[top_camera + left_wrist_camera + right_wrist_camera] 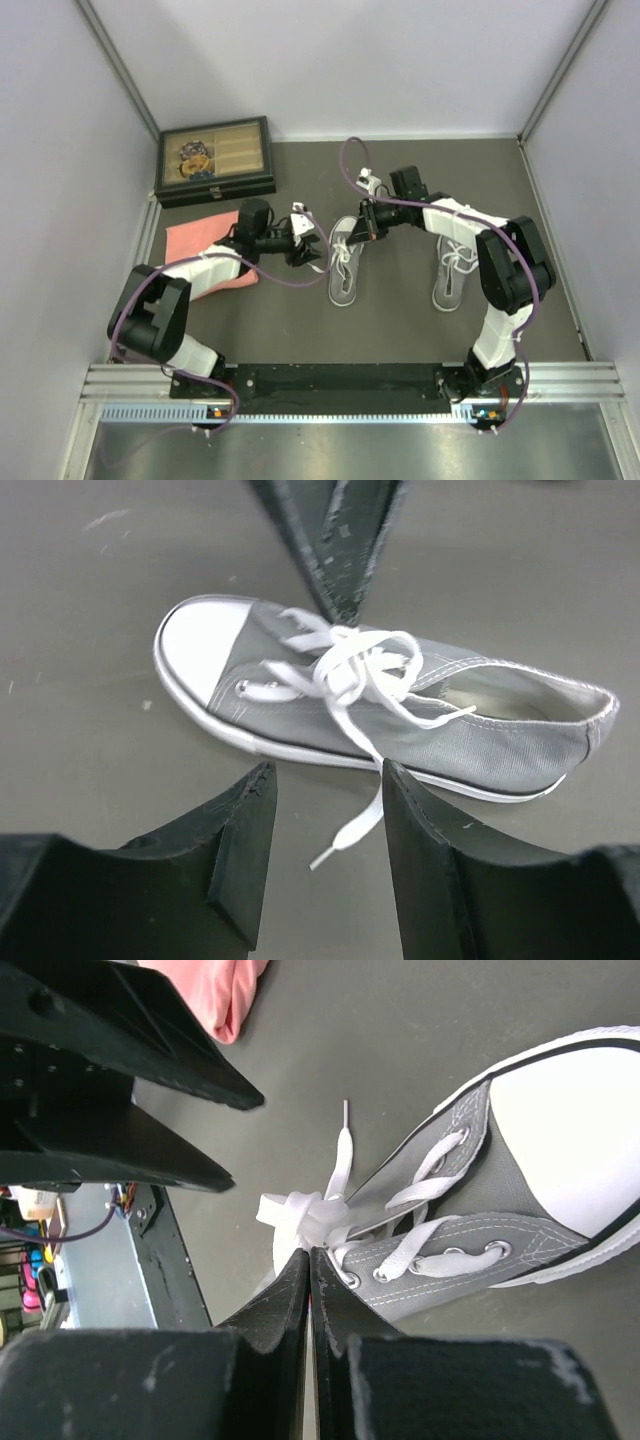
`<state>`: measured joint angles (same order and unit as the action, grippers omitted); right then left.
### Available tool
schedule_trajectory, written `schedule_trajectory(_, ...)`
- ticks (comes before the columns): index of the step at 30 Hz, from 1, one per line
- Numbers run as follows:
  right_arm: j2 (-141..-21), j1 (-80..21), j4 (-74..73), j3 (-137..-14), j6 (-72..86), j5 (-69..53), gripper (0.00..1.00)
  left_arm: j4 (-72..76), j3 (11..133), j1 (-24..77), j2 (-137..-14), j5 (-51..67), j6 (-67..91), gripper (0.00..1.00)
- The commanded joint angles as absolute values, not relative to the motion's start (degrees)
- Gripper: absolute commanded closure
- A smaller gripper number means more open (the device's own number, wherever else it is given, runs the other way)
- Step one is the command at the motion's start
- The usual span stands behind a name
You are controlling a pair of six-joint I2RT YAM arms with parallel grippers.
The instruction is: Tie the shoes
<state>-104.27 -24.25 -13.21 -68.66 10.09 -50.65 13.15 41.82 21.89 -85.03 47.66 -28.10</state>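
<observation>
Two grey sneakers with white toe caps lie on the dark table: the left shoe (346, 265) and the right shoe (452, 272). My left gripper (314, 254) is open beside the left shoe's left flank. In the left wrist view its jaws (328, 770) stand apart around a loose lace end (345, 840), without touching it, and the shoe (480, 730) lies just beyond. My right gripper (365, 222) is over the same shoe's lacing. In the right wrist view it (310, 1258) is shut, pinching the white lace knot (300, 1212) at the shoe's (500, 1210) eyelets.
A dark jewellery box (214, 160) stands at the back left. A pink folded cloth (200, 250) lies under my left arm and shows in the right wrist view (215, 990). Grey walls enclose the table on three sides.
</observation>
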Motion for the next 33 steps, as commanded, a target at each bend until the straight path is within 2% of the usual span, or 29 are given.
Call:
schedule_trajectory(1, -101.6, -25.0, -12.0, -69.3, 9.1, -51.2, 1.00, 12.0, 47.0, 22.1, -88.5, 56.4, -39.9, 0.50)
schedule_trajectory(6, -101.3, -24.9, -12.4, -68.8, 9.1, -51.1, 1.00, 10.6, 50.7, 22.9, -91.5, 57.2, -43.1, 0.57)
schedule_trajectory(20, -101.2, -25.0, -12.8, -69.2, 9.0, -51.2, 1.00, 4.9, 53.3, 26.0, -93.5, 57.7, -49.4, 0.58)
schedule_trajectory(33, -99.8, -24.7, -16.0, -68.7, 7.3, -50.0, 1.00, 4.4, 53.4, 26.2, -93.0, 54.9, -48.8, 1.00)
